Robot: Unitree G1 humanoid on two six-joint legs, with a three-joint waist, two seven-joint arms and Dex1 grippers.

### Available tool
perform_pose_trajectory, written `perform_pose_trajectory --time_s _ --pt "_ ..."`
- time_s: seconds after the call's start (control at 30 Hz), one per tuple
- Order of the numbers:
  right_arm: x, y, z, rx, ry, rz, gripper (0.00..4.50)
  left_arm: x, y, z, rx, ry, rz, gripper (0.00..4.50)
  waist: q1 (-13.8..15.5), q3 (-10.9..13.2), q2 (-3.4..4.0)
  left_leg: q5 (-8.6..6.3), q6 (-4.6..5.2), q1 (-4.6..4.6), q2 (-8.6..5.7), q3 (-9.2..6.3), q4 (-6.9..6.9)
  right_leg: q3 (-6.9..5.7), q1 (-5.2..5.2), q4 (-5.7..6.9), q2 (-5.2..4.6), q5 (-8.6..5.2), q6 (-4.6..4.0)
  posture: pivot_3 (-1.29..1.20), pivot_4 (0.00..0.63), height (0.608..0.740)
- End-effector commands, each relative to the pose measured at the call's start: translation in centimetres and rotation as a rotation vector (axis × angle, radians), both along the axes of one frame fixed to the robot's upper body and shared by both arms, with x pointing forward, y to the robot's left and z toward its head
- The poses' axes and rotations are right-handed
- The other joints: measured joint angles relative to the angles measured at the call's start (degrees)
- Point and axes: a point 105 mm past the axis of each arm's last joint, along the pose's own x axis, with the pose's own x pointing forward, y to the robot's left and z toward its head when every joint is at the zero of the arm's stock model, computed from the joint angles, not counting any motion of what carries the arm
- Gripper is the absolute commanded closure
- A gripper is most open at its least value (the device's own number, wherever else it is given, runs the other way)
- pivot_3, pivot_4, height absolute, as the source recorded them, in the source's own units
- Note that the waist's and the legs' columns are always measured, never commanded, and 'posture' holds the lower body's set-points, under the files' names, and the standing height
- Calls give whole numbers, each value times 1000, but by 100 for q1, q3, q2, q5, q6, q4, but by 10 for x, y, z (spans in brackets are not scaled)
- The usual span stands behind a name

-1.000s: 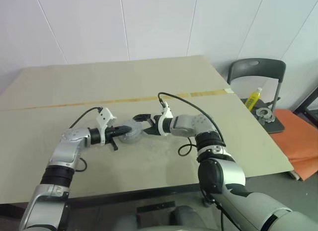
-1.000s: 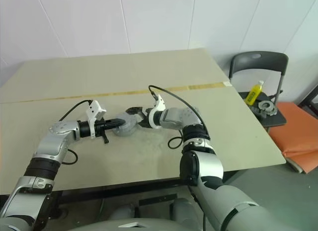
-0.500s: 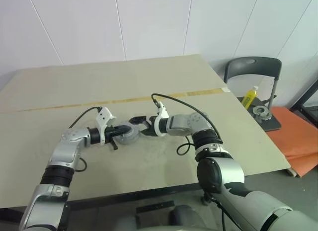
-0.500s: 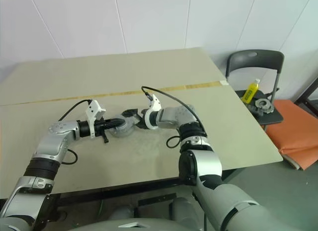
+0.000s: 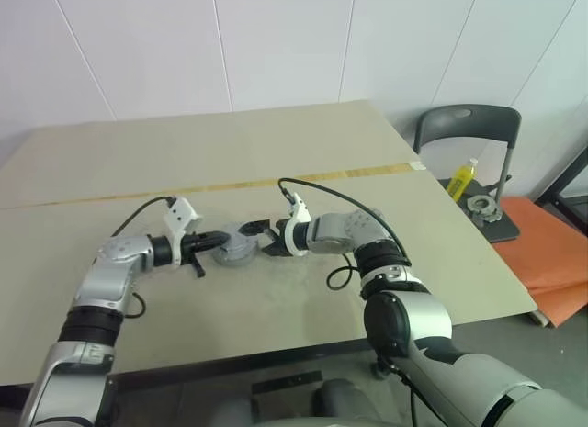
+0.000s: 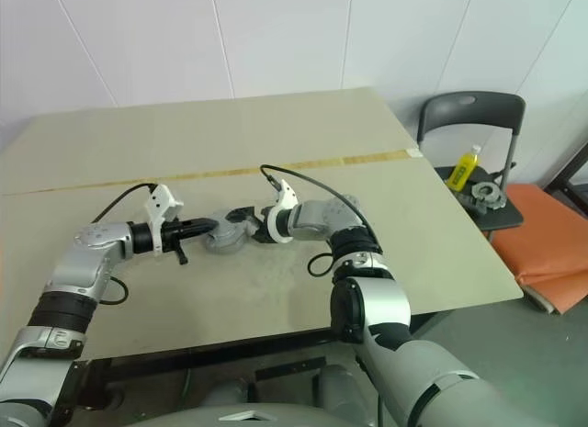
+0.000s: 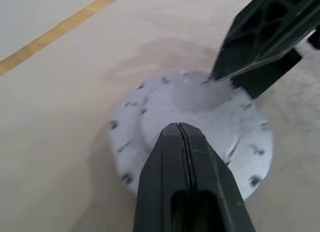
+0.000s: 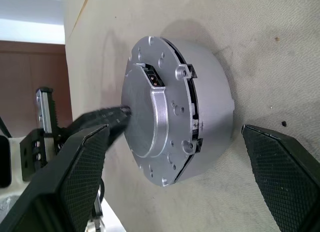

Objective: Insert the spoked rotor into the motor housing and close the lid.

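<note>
Your left gripper (image 7: 182, 134) has its two black fingers pressed flat together, holding nothing, with the tips resting on or just over the plain grey top face of the lid (image 7: 200, 127). Your right gripper (image 8: 175, 157) stands spread wide, one textured finger (image 8: 75, 177) on each side of the motor housing (image 8: 210, 107) and neither pad touching its wall. In the right wrist view the lid sits closed on the housing, a thin dark seam running round the rim and a small rectangular notch showing near the edge of the top face; the left gripper's dark fingertip meets the lid from the far side. In the left eye view the closed assembly (image 5: 237, 248) lies at the centre of the frame on the beige table (image 5: 276, 151), with the left gripper (image 5: 209, 241) just to its left and the right gripper (image 5: 260, 239) just to its right. A yellow tape line (image 5: 303, 178) crosses the table above them. At the right edge stands a grey chair (image 5: 469, 133) with a yellow bottle (image 5: 464, 179) on its seat.
</note>
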Motion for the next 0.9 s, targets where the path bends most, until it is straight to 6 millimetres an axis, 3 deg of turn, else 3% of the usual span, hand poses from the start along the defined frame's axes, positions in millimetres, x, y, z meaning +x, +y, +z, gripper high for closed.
perform_pose_trajectory --time_s 0.03,0.33,0.73,0.9 --pt "-29 54 8 117 48 103 31 -4 16 -11 43 39 44 4500 2 0 0 0 0 0 0 0 0 0 -1 0 0 0 0 0 0 740" --pt "-28 65 23 184 59 100 31 -5 10 -15 30 38 43 4500 6 1 -2 0 0 -6 1 2 -2 2 -6 0 -3 0 1 0 0 740" --pt "-32 72 24 241 96 96 31 -3 8 -15 24 32 43 4500 13 1 -2 0 0 -8 0 3 -3 2 -7 -1 -4 -1 2 0 0 740" --pt "-28 72 32 284 72 85 1246 -2 8 -14 24 27 47 4500 9 1 -2 0 0 -8 0 3 -3 2 -8 -1 -3 -1 2 0 0 740"
